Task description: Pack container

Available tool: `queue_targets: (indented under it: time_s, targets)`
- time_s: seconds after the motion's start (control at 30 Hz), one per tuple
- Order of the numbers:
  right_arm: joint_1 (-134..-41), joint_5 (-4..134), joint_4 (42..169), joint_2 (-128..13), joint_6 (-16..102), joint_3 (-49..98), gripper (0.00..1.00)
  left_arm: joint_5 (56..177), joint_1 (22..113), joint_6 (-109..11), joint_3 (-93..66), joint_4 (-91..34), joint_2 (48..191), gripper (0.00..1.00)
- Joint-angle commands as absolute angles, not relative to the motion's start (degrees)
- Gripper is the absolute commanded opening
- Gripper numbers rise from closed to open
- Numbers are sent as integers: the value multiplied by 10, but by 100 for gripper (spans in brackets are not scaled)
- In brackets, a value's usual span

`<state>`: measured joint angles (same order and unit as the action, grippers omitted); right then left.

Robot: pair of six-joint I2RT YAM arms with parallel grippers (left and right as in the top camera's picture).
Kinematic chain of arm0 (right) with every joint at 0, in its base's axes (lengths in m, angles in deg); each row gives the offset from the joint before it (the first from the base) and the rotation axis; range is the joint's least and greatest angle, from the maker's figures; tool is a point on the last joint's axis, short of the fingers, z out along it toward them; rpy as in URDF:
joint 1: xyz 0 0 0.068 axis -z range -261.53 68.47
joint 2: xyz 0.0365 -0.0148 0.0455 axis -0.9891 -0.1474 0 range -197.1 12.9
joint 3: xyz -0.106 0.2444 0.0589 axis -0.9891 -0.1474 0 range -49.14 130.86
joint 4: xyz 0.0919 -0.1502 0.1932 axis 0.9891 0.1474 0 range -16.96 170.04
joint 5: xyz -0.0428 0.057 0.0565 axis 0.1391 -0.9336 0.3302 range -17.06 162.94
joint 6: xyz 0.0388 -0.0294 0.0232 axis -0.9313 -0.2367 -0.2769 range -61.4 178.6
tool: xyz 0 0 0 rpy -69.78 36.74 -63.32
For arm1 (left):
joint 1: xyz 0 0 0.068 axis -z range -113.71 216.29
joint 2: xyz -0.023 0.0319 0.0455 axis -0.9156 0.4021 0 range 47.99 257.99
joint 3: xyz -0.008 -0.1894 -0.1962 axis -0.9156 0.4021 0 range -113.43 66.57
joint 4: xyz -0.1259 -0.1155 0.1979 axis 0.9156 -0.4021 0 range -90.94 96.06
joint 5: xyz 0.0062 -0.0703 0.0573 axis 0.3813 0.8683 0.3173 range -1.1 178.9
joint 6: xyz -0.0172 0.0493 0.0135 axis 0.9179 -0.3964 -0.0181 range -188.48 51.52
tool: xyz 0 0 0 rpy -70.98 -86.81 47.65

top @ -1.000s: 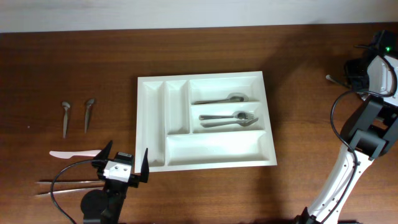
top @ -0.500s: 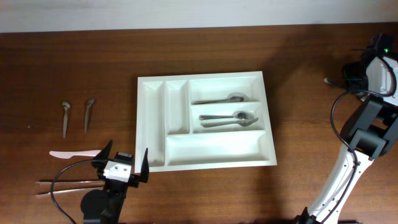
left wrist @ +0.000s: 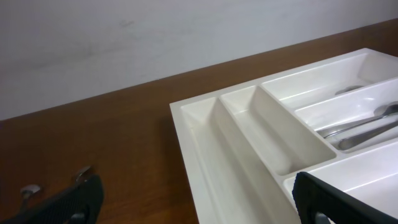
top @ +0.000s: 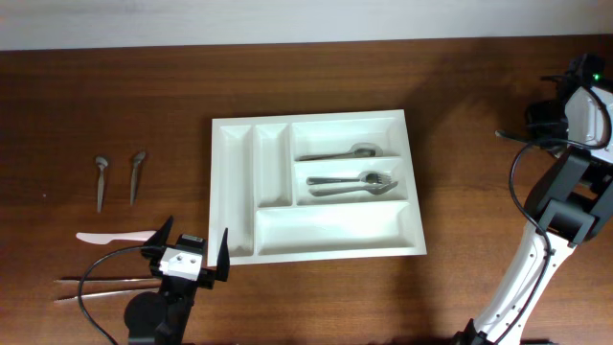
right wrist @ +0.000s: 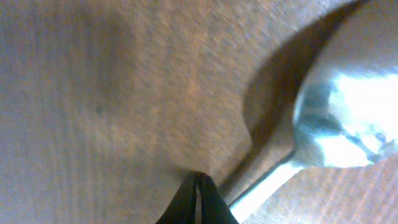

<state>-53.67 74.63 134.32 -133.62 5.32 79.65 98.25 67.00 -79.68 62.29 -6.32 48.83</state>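
Observation:
The container [top: 241, 188] is a large white cutlery tray in the middle of the table, also seen in the left wrist view [left wrist: 205, 155]. It holds a spoon [top: 337, 153] and forks [top: 352, 182] in two wide compartments. My left gripper [top: 196, 237] stands open at the tray's front left corner, one finger [left wrist: 69, 200] over the wood and the other over the tray, with nothing between them. My right gripper [top: 533, 123], at the far right edge, is shut [right wrist: 198, 180] on a metal spoon [right wrist: 339, 124]. The spoon's end [top: 504, 134] sticks out to the left above the table.
Two small spoons [top: 101, 178] [top: 136, 174] lie at the far left. A pale pink knife [top: 113, 236] and long thin metal utensils [top: 96, 283] lie beside the left arm. The right arm's white links and black cable [top: 536, 240] fill the right edge.
The spoon end at the right gripper has shifted slightly left and towards the front. The left arm has not moved.

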Motion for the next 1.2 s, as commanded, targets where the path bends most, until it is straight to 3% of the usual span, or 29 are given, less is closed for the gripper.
queue_targets:
  time_s: [0.0, 0.83, 1.07, 1.13, 1.17]
  targets:
    - [-538, 752, 1372, -1350, 59, 785, 5, 979, 668, -806, 627, -61, 484, 99]
    - [-538, 778, 1446, -1350, 102, 787, 4, 979, 668, -806, 627, -61, 484, 99]
    - [-538, 777, 1447, -1340, 118, 873, 4, 979, 668, -806, 627, -61, 484, 99]
    - [-538, 777, 1452, -1334, 135, 911, 6, 979, 668, -806, 627, -61, 484, 99]
    - [-538, 777, 1459, -1330, 142, 931, 12, 979, 668, -806, 627, -61, 484, 99]
